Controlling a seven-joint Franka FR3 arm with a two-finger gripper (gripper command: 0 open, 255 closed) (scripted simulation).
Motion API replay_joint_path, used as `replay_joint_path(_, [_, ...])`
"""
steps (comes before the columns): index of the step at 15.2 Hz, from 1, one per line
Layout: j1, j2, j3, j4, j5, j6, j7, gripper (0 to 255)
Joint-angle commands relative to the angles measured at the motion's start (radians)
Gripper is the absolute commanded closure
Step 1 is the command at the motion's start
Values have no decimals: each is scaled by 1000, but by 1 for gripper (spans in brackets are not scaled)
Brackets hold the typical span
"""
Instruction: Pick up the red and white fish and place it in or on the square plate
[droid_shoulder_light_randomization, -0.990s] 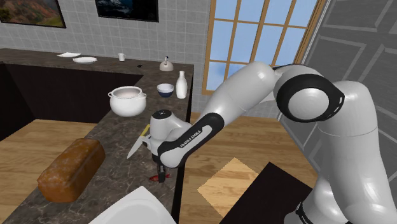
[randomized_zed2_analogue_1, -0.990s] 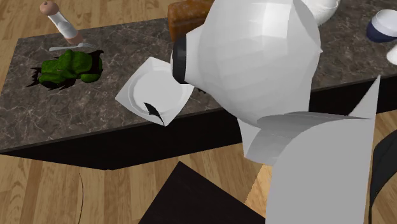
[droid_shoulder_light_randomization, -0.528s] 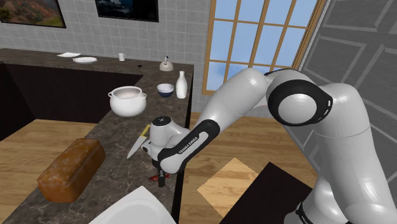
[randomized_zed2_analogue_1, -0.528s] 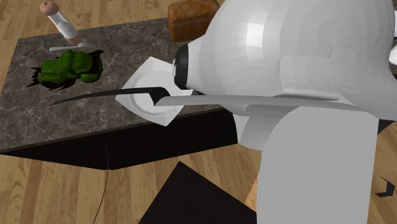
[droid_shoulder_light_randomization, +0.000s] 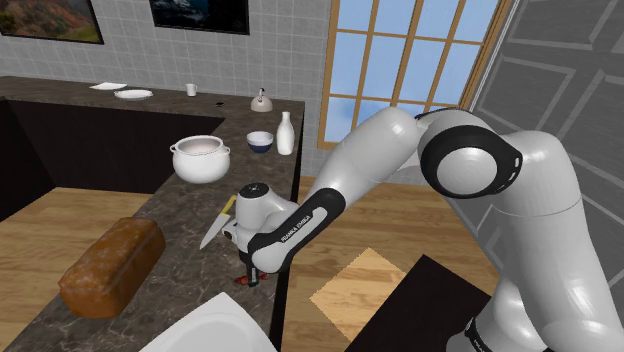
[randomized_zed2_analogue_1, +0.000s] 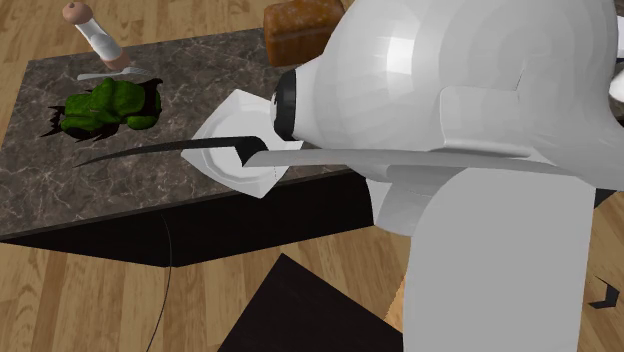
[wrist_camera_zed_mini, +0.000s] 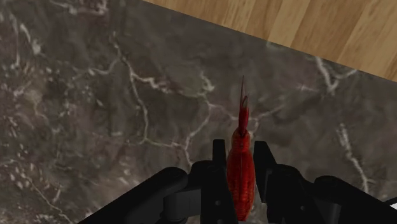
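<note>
Hand (wrist_camera_zed_mini: 240, 147) sat low over the table (wrist_camera_zed_mini: 95, 95), its fingers narrowed onto both flanks of the red fish (wrist_camera_zed_mini: 240, 175), whose tail pointed away from the palm. The grasp looked made, but the fish seemed not yet lifted. The white plate (droid_shoulder_light_randomization: 212, 328) lay near the hand, apart from it, so lift, carry and release remained.

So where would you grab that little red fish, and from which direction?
By the thick body of the fish, from straight above, one finger on each side. It is slim and long, and its tail tapers to a thin spike, too fine to hold. The gripper clasps it just that way on the counter.
</note>
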Motion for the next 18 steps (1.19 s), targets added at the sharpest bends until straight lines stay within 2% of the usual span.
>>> replay_joint_path(1, [0, 0, 0, 0, 0, 0, 0, 255])
replay_joint_path(7, [0, 0, 0, 0, 0, 0, 0, 255])
replay_joint_path(18, [-9, -114, 12, -11, 15, -104, -9, 255])
